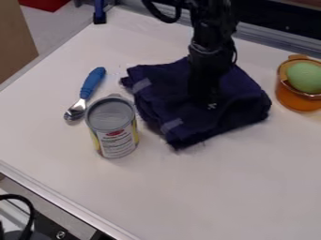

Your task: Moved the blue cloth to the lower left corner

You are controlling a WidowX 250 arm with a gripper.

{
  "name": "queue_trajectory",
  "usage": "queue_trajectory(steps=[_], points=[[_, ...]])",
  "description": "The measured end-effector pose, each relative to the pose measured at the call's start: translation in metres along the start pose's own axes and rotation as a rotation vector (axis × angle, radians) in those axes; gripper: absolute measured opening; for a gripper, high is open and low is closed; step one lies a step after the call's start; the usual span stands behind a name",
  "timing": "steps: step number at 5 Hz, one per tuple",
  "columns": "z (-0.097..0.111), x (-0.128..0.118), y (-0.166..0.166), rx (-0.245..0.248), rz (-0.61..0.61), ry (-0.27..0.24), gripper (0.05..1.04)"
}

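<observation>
Camera view: black two-finger hand is at 2 o'clock, a short way out from the centre of my frame, directly over the cloth. Arm enters from the 12-to-1 o'clock edge and hangs nearly upright. Hand state: I cannot tell from my station whether it is open, closed or gripping fabric; its dark tip merges with the dark cloth, and contact is likewise unreadable.

Task item: navy-blue folded cloth, lying on the white surface just off centre toward 2 o'clock. I note several layers, rumpled around the hand, with two paler strips along its 9 o'clock side. One corner points to 6 o'clock and has a frayed edge.

Other items logged:
Metal can, upright, at 9 o'clock from centre, close beside the cloth; grey top, printed label facing me.
Blue-handled spoon, at 10 o'clock, lying flat; handle runs toward 1 o'clock, metal head toward 7 o'clock and near the can.
Orange bowl, between 2 and 3 o'clock by the frame edge, well apart from the can. Round green object sits inside it.

Periphery: brown panel at 10 o'clock, red object and blue fixture at 11 o'clock, black cable between 7 and 8 o'clock, outside the surface's metal-trimmed edge.
</observation>
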State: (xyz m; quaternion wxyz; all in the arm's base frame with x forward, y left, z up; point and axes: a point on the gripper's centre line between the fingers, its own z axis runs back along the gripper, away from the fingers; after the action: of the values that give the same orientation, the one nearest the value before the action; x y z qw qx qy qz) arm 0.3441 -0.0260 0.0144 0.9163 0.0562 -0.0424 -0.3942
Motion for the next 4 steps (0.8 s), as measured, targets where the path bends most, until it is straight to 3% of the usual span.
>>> queue_trajectory(steps=[2, 4], points=[[0.006, 0.004, -0.027, -0.038, 0.030, 0.030, 0.062], [0.007, 0.006, -0.046, -0.037, 0.023, 0.033, 0.061]])
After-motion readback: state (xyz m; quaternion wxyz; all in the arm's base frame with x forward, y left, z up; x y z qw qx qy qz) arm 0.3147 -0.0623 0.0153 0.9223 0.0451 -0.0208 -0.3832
